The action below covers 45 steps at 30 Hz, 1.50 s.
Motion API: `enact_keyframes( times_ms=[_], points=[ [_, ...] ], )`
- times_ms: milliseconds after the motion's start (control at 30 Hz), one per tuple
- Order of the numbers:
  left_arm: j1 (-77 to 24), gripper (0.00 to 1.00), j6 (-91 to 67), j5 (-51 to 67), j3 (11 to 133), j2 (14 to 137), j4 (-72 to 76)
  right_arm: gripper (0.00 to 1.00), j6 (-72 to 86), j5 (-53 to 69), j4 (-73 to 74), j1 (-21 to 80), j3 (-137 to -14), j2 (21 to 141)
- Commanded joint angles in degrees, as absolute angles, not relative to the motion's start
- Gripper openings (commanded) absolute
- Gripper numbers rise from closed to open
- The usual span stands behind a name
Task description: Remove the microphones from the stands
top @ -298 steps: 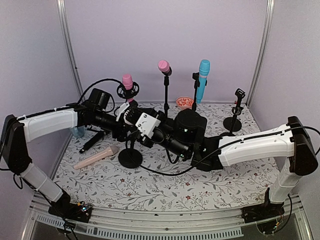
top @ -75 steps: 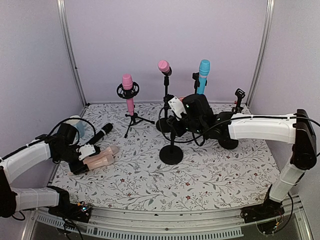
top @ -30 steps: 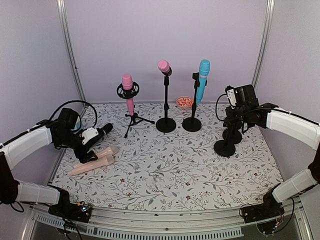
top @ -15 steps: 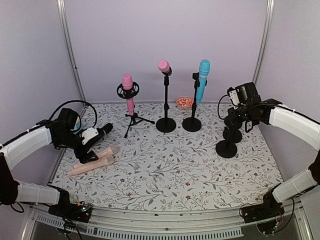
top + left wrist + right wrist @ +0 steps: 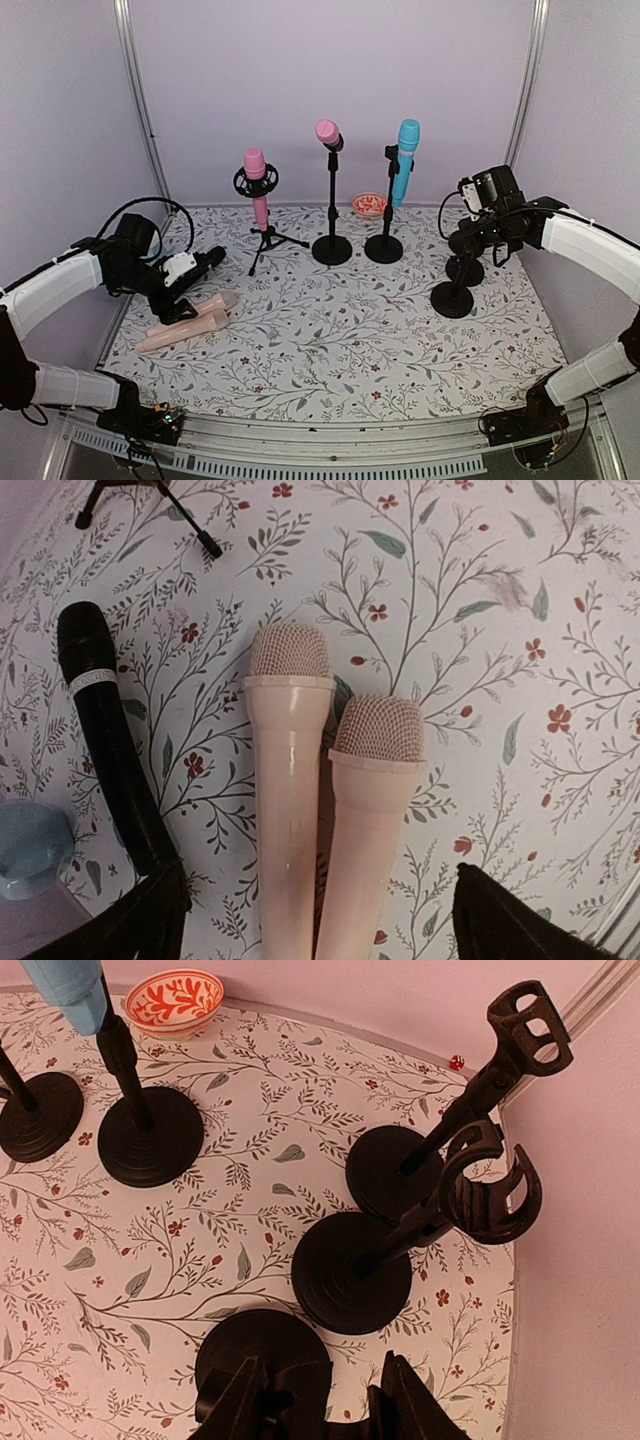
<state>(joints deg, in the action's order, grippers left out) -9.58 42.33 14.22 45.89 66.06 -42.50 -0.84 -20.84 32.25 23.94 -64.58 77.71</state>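
Three microphones sit in stands at the back: a pink one [image 5: 255,163] on a tripod, a pink one [image 5: 327,132] on a tall stand, and a blue one [image 5: 407,140]. Two beige microphones [image 5: 330,800] lie side by side on the cloth at the left, with a black microphone [image 5: 105,740] beside them. My left gripper [image 5: 320,910] hovers open and empty over the beige pair. My right gripper [image 5: 320,1400] is open around the clip of an empty black stand [image 5: 262,1360], whose base rests on the table; a gap shows at the right finger.
Two more empty black stands [image 5: 350,1270] [image 5: 400,1175] stand close behind the one at my right gripper, near the right wall. A red-and-white bowl [image 5: 370,205] sits at the back. A pale blue object [image 5: 30,845] lies at the left edge.
My right arm carried the empty stand from the middle to the right and set it down by the other two. A second beige microphone now lies at the left. The left arm moved to the left and down.
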Motion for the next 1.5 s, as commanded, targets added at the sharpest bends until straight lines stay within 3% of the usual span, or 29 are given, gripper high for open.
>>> enact_keyframes(
  times_ms=[0,200,267,700,1033,1133,1467],
  points=[
    [-9.72,0.93,42.01,14.94,47.13,65.23,-43.07,0.39,-0.31,-21.97,33.29,23.75,-67.99,75.70],
    [-9.68,0.94,41.85,15.15,47.28,65.39,-43.02,0.92,2.05,-18.71,32.89,23.73,-72.08,74.18],
    [-9.67,0.94,41.84,15.12,47.52,65.39,-43.06,0.99,1.74,-16.25,30.75,23.73,-73.73,73.40],
    [-9.69,0.95,40.00,17.08,50.08,65.22,-44.43,0.99,-8.49,-9.12,8.83,28.99,-87.63,89.61],
    [-9.68,0.95,40.25,17.01,50.90,64.91,-44.88,0.99,-9.67,-8.72,1.99,29.00,-91.44,97.87],
    [-9.69,0.95,40.17,17.20,51.31,65.04,-44.91,0.89,-9.54,-8.67,-0.15,29.00,-90.79,98.50],
    [-9.77,0.95,39.57,17.27,51.39,65.30,-44.47,0.43,-9.06,-6.03,-6.20,29.24,-85.84,94.81]
  ],
)
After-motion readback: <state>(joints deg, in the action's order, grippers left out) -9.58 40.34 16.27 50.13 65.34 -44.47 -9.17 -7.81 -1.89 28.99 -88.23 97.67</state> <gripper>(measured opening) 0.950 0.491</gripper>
